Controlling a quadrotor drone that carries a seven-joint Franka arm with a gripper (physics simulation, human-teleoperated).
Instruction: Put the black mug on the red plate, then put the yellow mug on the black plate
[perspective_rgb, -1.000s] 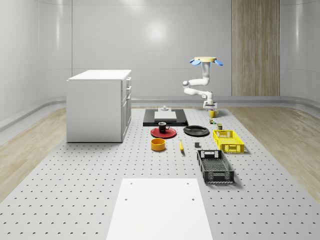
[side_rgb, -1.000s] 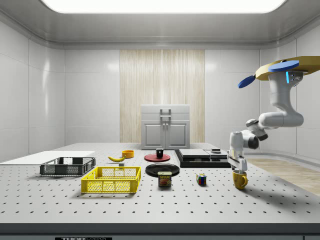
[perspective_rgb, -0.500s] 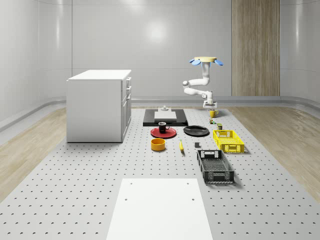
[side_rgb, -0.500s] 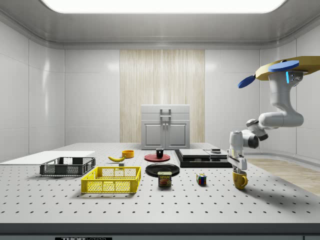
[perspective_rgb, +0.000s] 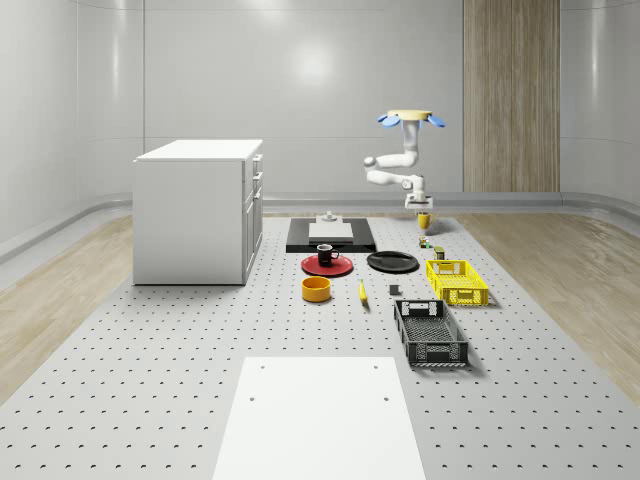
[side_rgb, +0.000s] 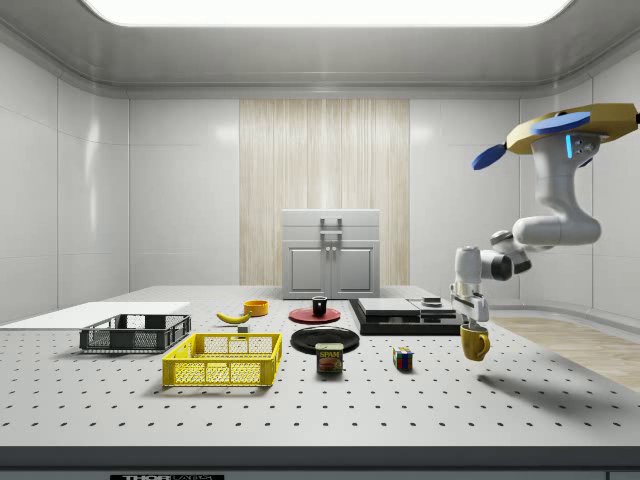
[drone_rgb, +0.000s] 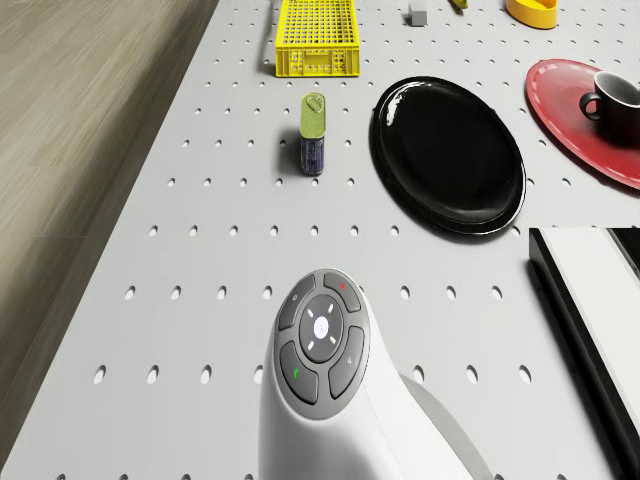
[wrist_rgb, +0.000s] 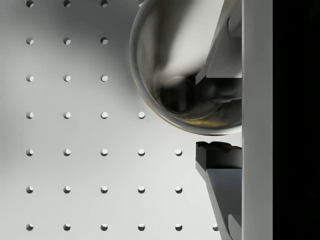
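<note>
The yellow mug (side_rgb: 475, 343) hangs clear above the bench (side_rgb: 300, 400), its rim pinched in the pincer (side_rgb: 470, 322), near the bench's far end on the side view's right. The black mug (side_rgb: 319, 306) sits on the red plate (side_rgb: 300, 316); the black plate (side_rgb: 325, 340) lies bare beside it. The drone (side_rgb: 560, 125) hovers above the mug.

In the whole-scene view, mug (perspective_rgb: 324, 253) sits on plate (perspective_rgb: 327, 266); second plate (perspective_rgb: 392, 262) at its 3 o'clock, cabinet (perspective_rgb: 198, 210) at 9 o'clock.
</note>
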